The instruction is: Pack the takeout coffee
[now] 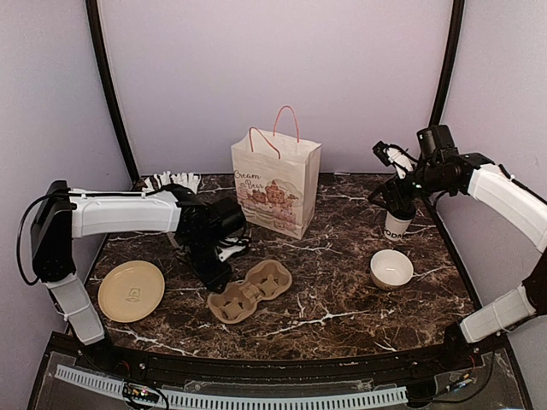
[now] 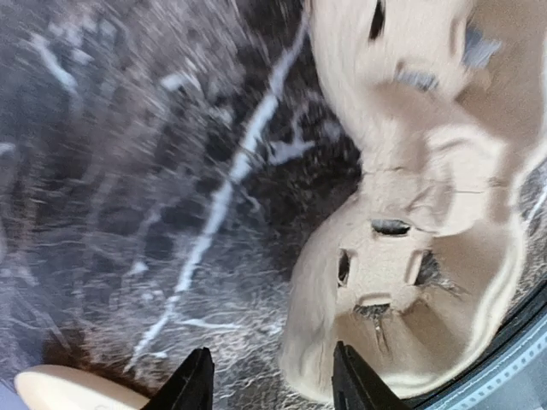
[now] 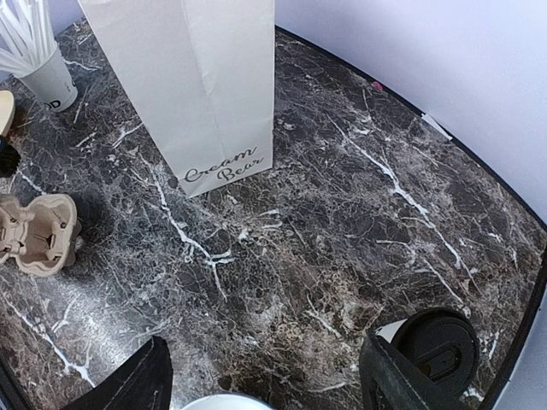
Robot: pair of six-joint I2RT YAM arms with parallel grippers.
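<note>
Seeing the takeout coffee (image 1: 397,224) standing upright at the far right of the table (image 1: 342,316), with its black lid (image 3: 440,342) sitting on top and black lettering showing near the base. Finding the right hand (image 1: 395,195) hovering just above it, fingers (image 3: 389,380) spread wide and gripping nothing. In the right wrist view, placing the lid just outside one finger rather than between the two. Noting the white bowl (image 1: 391,269) resting near the cup, on the side toward the arms.

Moving left, finding the paper bag (image 1: 275,184) with pink handles standing upright at the middle back, lettered "Cream Bear". Spotting the cardboard cup carrier (image 1: 249,290) lying in front of the bag.

Finding the left hand (image 1: 212,275) pointing down just beside the carrier's left end, fingers parted and holding nothing. In the blurred left wrist view, seeing one fingertip (image 2: 352,380) overlapping the carrier's edge, without being able to tell whether touching.

Seeing the tan plate (image 1: 131,290) lying left of that hand, and the cup of white straws (image 1: 171,181) standing at the back left.
</note>
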